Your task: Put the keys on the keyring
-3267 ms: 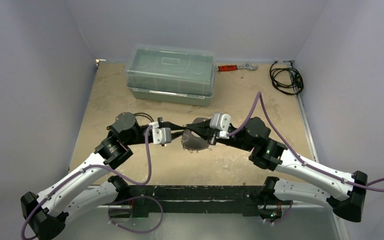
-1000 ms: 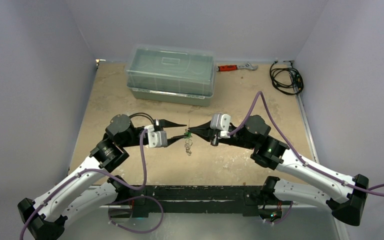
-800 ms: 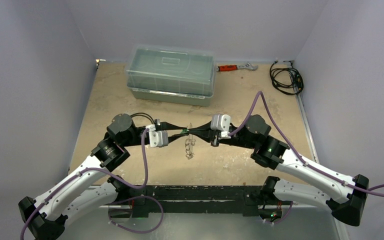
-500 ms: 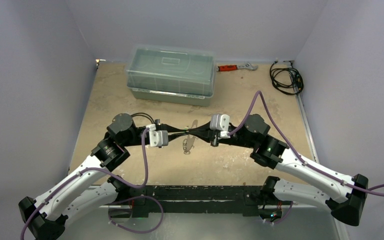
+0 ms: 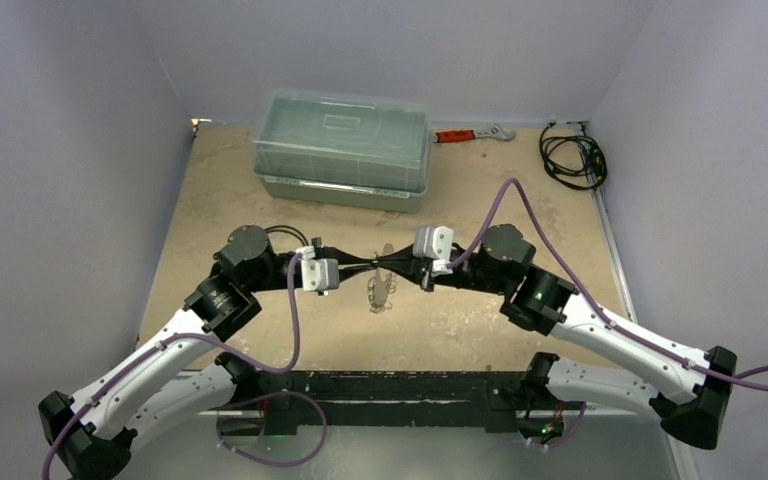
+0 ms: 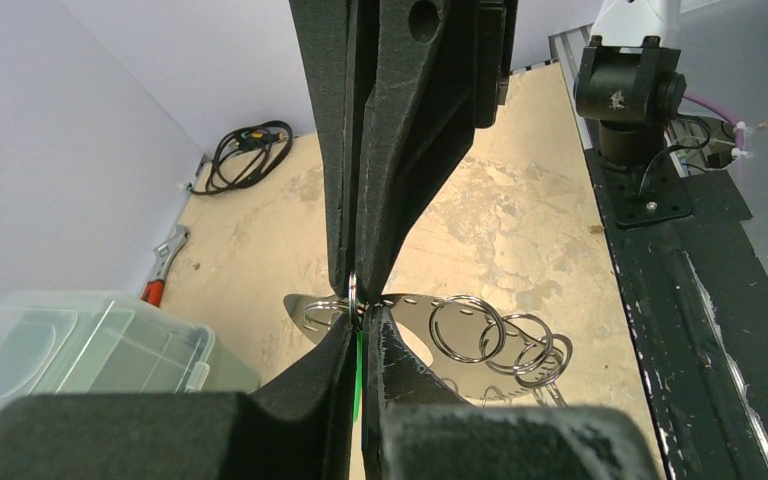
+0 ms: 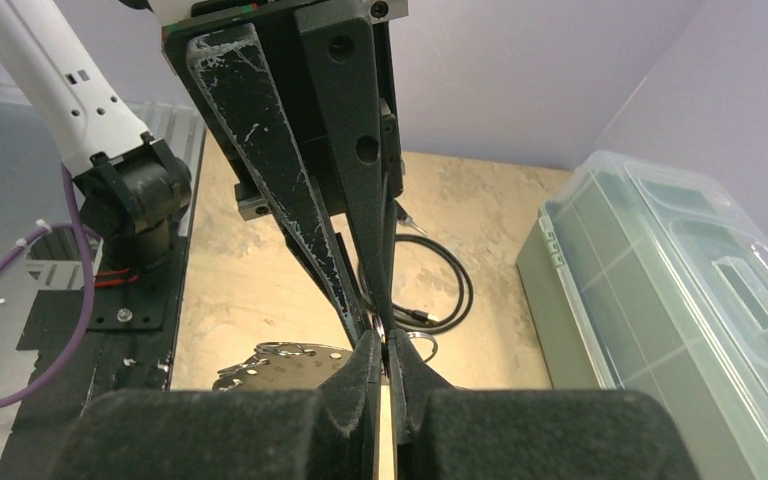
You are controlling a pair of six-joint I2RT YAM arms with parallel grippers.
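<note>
The two arms meet tip to tip, up in the air over the middle of the table [image 5: 260,200]. The left gripper [image 6: 362,330] is squeezed tight. A thin green strip shows between its fingers, and that is the green key [image 6: 357,372]. The right gripper [image 7: 385,352] is squeezed tight too, and its tips look to be pinching a small wire loop at the top of the keyring [image 6: 465,330]. The keyring hangs down from that spot, off the table. Its flat oval tag [image 6: 405,312] and a few more round rings [image 6: 532,348] dangle under the two tips. The key and the pinched loop are touching, or very nearly, right where the tips come together. So the job looks like it is in the middle. The key is up off the table and right at the ring, and both are held. I cannot tell if the key is on the wire yet, because the black fingers hide that spot. It probably needs to be pushed and turned onto the loop. I cannot pick out any silver keys for sure, so I cannot say if they are on or are left to do. The big clear box [image 5: 343,150] at the back sits shut, well away from the arms.
</note>
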